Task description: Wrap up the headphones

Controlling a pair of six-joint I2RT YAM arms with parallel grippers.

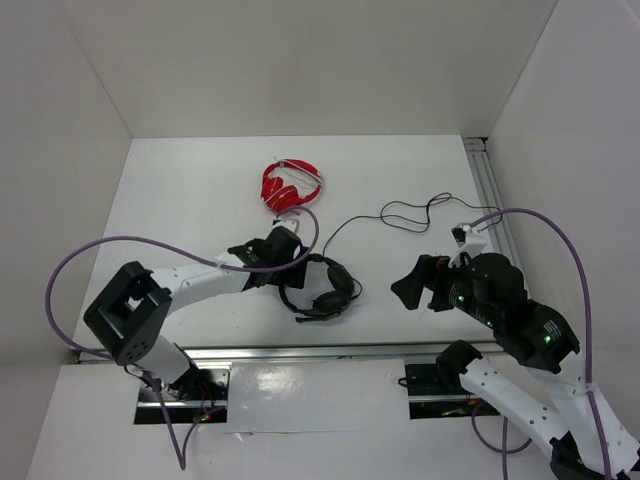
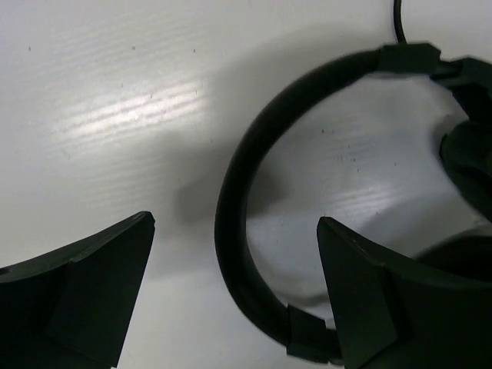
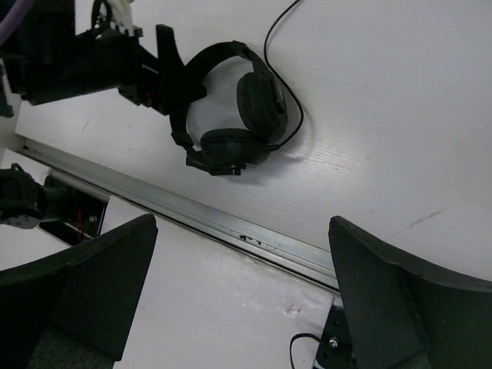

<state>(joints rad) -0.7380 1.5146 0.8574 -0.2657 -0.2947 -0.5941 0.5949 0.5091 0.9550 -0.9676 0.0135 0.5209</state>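
Headphones: lie flat on table, between both arms and just beyond front rail; earcups stacked close together, headband arching toward left arm.
Cable: trails loose from earcups toward far right, ends in slack loops; judged wholly unwound, so wrapping not yet begun.
Left gripper: released and spread wide, grasping nothing; straddles headband, one finger outside arc, other inside; cannot tell whether either finger touches it.
Right gripper: released, wide, empty; hangs right of headphones, apart from them and from cable.
Slip risk: thin, rounded headband likely to roll or squirt out between closing fingers, especially on an off-centre pinch.
Drag risk: closing low against table may push headphones toward front rail instead of lifting them.
Snag risk: loose loops may catch on right arm or tighten into a knot when pulled from one end.
Swing risk: lifting by headband alone lets earcups dangle and twist, tugging cable out of reach.
Mix-up risk: red headphones sit near, just beyond left gripper; a stray reach could disturb them.
Winding risk: slack turns likely to slide off smooth earcups without steady tension.
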